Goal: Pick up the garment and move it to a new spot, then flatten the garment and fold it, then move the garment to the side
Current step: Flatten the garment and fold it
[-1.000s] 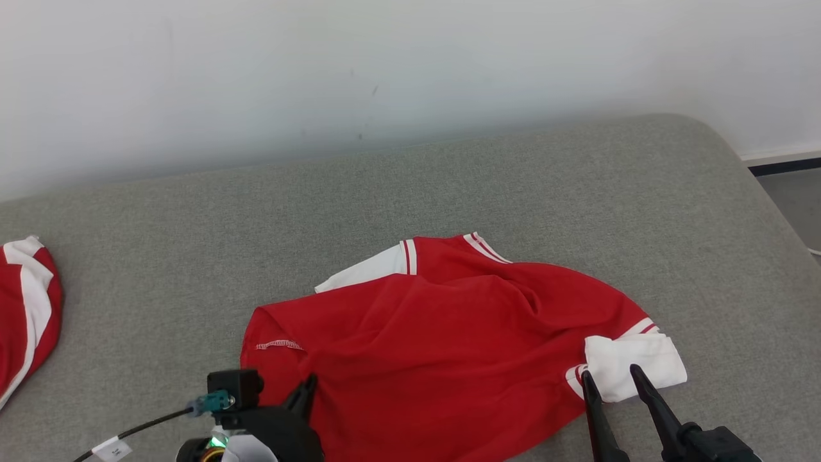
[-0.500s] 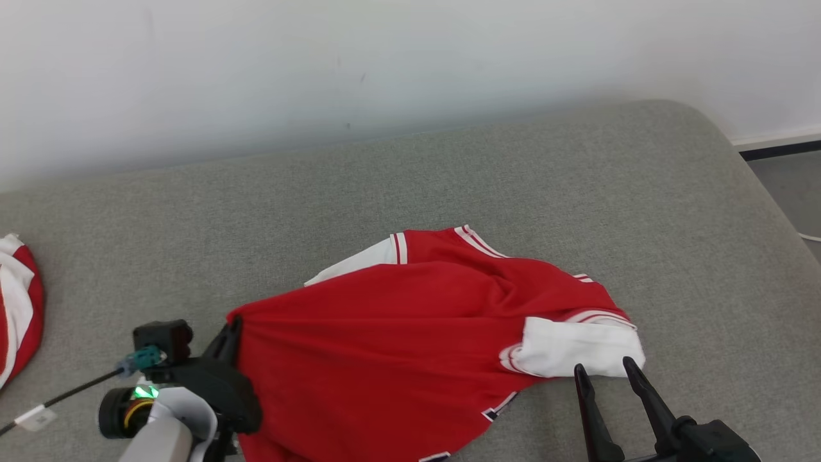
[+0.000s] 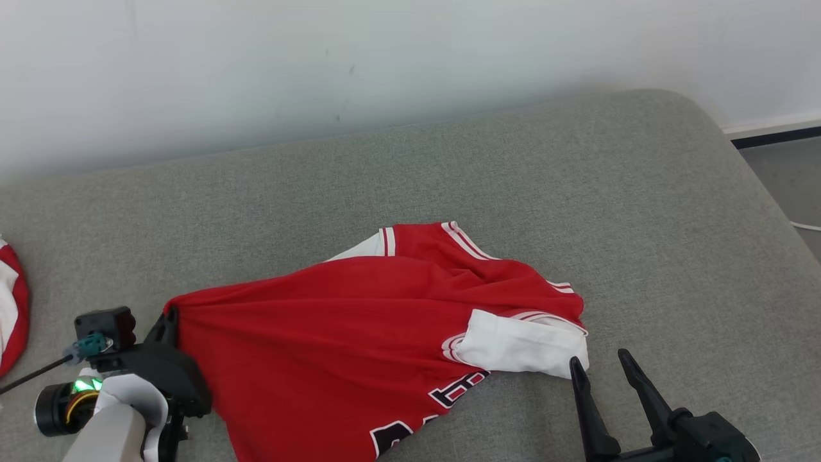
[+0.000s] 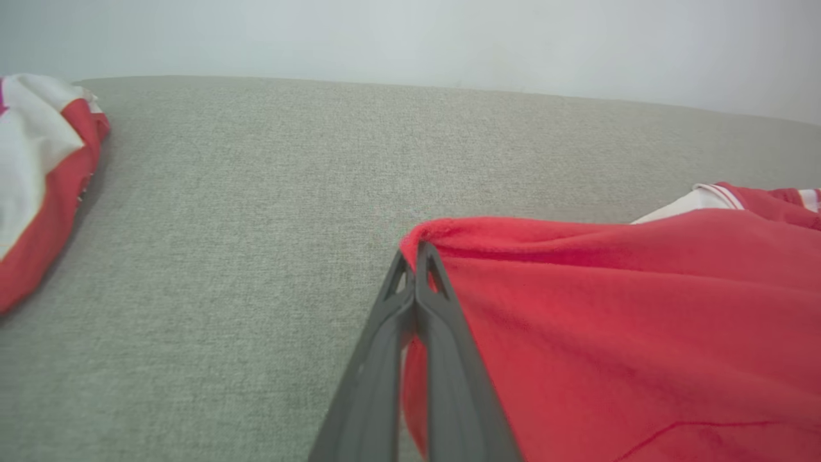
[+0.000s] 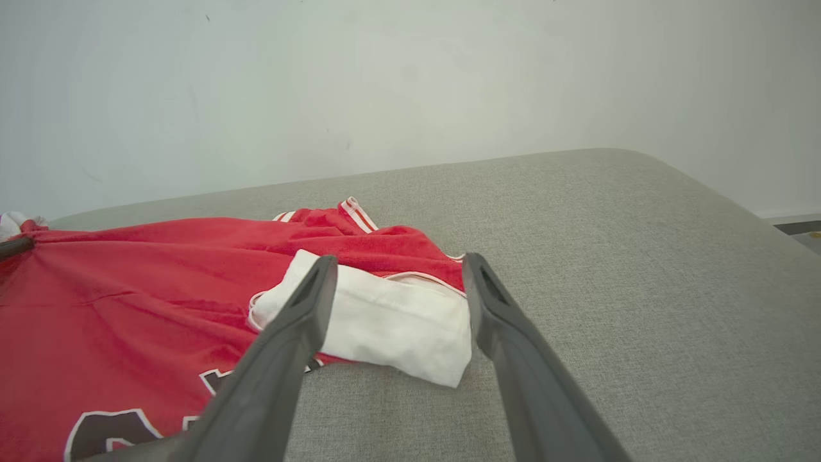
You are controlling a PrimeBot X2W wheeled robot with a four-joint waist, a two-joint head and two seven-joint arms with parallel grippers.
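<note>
Broadly, a grey padded surface (image 3: 641, 212) spreads below a pale wall (image 3: 385, 51). Near its front lies the red garment (image 3: 333, 327), pulled taut leftward, with a white sleeve (image 3: 516, 343) on its right. Another red-and-white cloth (image 4: 38, 167) lies far left. The left gripper (image 4: 417, 249) is clenched on the garment's left corner. The right gripper (image 3: 597, 357) stands spread just beside the sleeve, holding nothing.

The garment (image 3: 333, 333) is bright red, with a white sleeve (image 3: 519, 343) trimmed in thin red-and-white stripes, a striped band (image 3: 462, 237) in the same two colours, and black lettering (image 3: 458, 388) outlined in white. The padded surface (image 3: 577, 192) is flecked grey. At its left edge, a second cloth (image 4: 38, 167) is red and white. The left pincer (image 3: 170, 316) and right pincer (image 3: 598, 357) are black. The wall (image 3: 385, 58) is off-white.
</note>
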